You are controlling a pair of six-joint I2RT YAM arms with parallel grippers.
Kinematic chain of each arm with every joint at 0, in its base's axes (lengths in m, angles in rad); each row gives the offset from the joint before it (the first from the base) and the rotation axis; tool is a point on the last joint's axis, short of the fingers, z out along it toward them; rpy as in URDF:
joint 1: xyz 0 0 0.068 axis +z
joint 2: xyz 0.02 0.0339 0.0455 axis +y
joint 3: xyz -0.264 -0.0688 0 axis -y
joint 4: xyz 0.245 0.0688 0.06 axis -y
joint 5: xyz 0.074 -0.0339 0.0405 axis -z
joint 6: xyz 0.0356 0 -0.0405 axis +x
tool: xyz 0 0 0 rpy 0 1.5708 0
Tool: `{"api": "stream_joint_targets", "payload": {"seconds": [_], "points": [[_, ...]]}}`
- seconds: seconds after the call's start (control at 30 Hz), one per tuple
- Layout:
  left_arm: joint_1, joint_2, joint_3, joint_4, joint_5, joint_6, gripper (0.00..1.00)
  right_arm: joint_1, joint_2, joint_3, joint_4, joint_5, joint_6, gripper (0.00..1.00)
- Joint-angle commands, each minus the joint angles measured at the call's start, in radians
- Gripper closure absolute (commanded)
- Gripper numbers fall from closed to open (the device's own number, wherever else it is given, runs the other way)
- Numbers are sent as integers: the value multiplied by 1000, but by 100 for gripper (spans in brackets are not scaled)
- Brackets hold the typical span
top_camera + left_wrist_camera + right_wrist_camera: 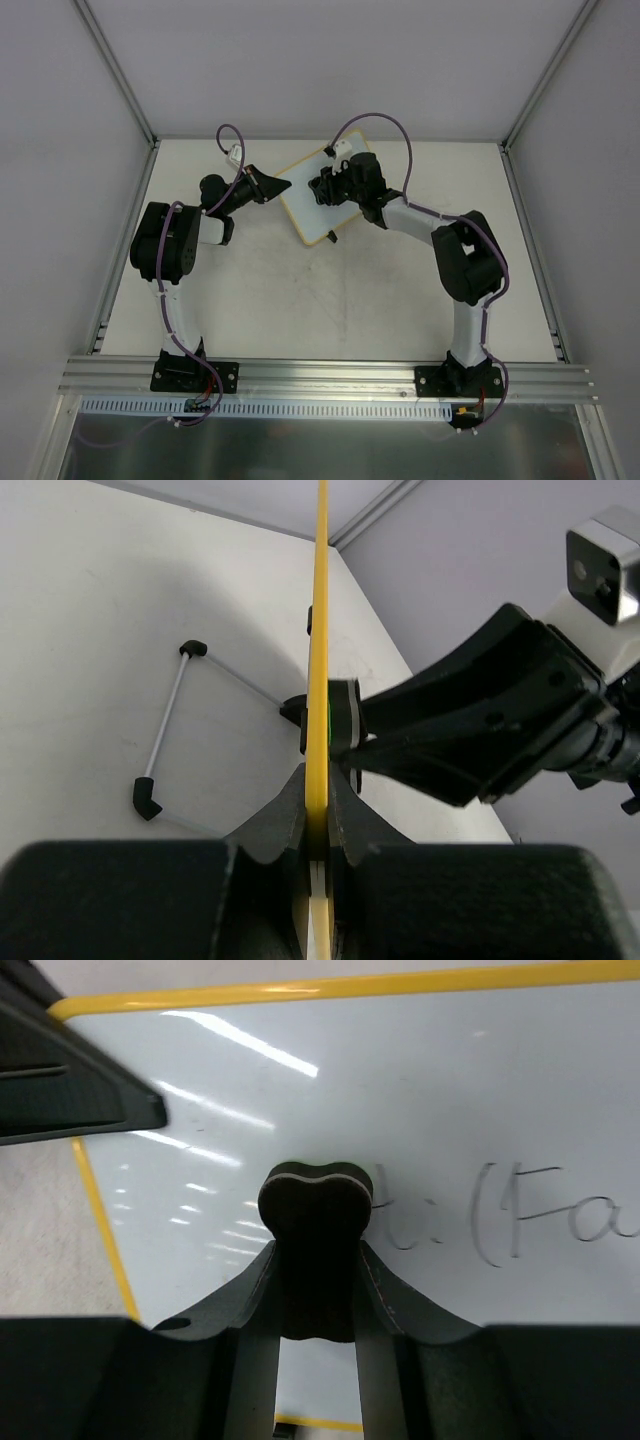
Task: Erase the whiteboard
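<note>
Left gripper (318,798): arm reached forward, jaws pinched on the yellow-framed small white whiteboard's (320,630) edge
Right gripper (317,1255): clamped on dark rounded eraser block (315,1205), pressed against board face
Whiteboard: between both grippers, handwriting visible

The yellow-framed whiteboard (308,212), dark handwriting on its white face, sits askew toward the back of the table (300,300).

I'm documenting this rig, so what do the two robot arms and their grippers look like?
The left arm and right arm match: bulky black joint housings joined by white tubular links, on black base plates bolted to a silver aluminium rail. A purple cable runs along each. The left gripper and right gripper are matte black with curved, tapering fingers.
</note>
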State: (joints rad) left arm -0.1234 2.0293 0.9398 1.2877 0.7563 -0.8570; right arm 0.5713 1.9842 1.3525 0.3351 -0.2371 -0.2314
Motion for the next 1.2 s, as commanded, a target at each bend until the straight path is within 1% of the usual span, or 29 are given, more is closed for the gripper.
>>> {"api": "stream_joint_targets", "payload": {"seconds": [0.0, 0.17, 0.27, 0.43, 0.57, 0.8, 1.0, 1.17], "points": [[-13, 5, 22, 139, 81, 47, 100, -59, 31, 56, -25, 76, 3, 100], [-13, 0, 17, 137, 83, 49, 100, -119, 68, 123, -87, 65, 10, 100], [-13, -4, 14, 134, 83, 53, 100, -146, 80, 135, -90, 47, 23, 100], [-13, -3, 16, 134, 83, 53, 100, -146, 77, 142, -108, 24, 4, 100], [-13, -1, 19, 134, 83, 50, 100, -126, 73, 146, -123, 4, -23, 100], [-13, 5, 19, 136, 81, 49, 100, -25, 62, 165, -189, 1, -109, 100], [-13, 3, 16, 140, 81, 47, 100, 39, 50, 175, -220, -36, -105, 100], [-13, 3, 19, 142, 81, 42, 100, 78, 25, 155, -237, -30, -102, 100]]}}
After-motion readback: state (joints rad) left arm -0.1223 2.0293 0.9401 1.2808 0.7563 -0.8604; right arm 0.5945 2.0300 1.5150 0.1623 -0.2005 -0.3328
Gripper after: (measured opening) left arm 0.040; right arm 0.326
